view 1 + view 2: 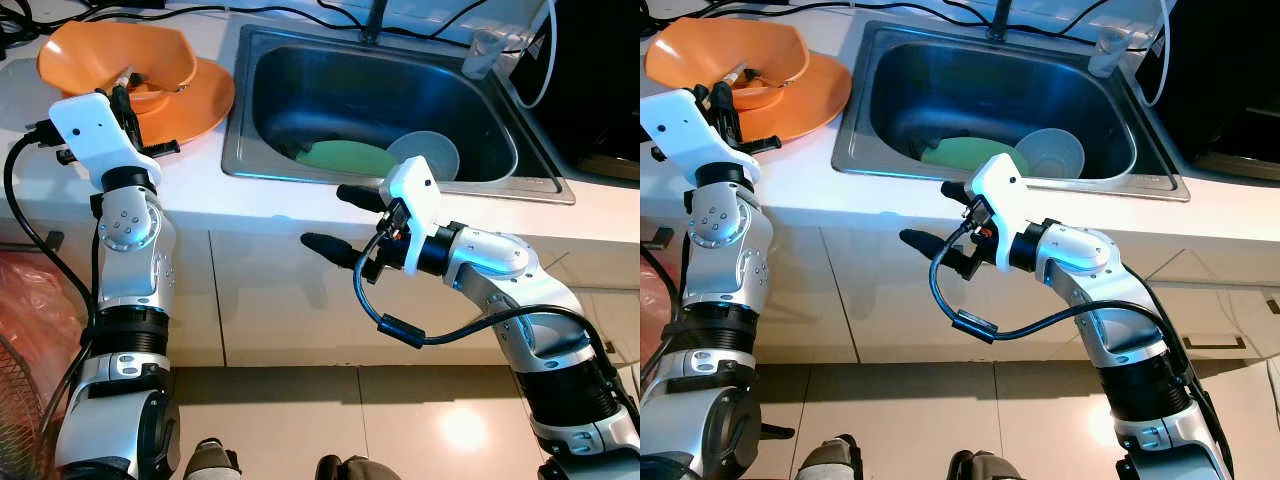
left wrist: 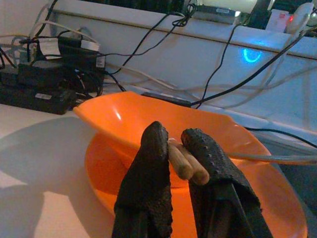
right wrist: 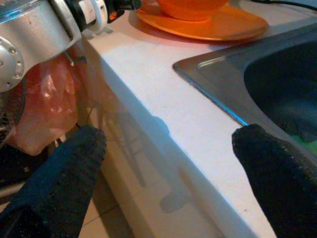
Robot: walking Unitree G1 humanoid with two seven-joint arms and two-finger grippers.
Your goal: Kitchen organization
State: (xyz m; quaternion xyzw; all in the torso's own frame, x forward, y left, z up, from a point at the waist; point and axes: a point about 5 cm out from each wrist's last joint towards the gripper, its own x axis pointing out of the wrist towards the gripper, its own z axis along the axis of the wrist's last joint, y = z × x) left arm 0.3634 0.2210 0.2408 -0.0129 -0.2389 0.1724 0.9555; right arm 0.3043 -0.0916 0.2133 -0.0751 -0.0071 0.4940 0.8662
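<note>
The left gripper [image 2: 184,161] has its two black fingers squeezed on a pair of light wooden chopsticks [image 2: 185,163], holding them just over the orange plastic bowl [image 1: 120,55]. That bowl sits on a flat orange plastic plate [image 1: 200,100] on the white counter [image 1: 190,190], to the left of the shiny metal sink [image 1: 260,165]. The right gripper [image 1: 345,220] has its fingers spread wide apart with nothing between them, in front of the near counter edge, just below the sink. Inside the sink lie a green plate [image 1: 345,158] and a clear round bowl [image 1: 425,152], touching each other. A clear plastic cup [image 1: 487,52] stands at the far right corner of the sink.
</note>
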